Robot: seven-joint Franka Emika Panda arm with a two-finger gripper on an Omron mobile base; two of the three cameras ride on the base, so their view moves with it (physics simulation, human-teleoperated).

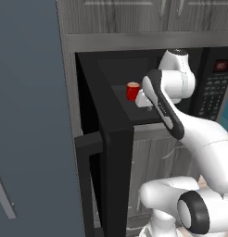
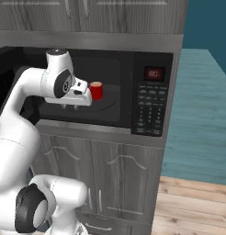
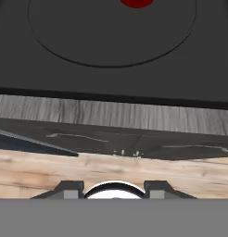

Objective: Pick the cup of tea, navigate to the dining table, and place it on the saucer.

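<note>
The cup of tea [image 2: 96, 90] stood centre-frame inside the open microwave [image 2: 151, 92], on its turntable [image 3: 111, 34]. The gripper [image 3: 115, 189] stood part-open, empty, short of the cup. Judged rigid, light, spill-prone: grasp the wall, keep upright.

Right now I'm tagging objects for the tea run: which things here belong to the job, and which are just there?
Job:
- cup of tea, red, on the microwave's turntable
- gripper, beside the cup, no grip evident

Just there:
- microwave, door swung open
- keypad
- cabinets below
</note>
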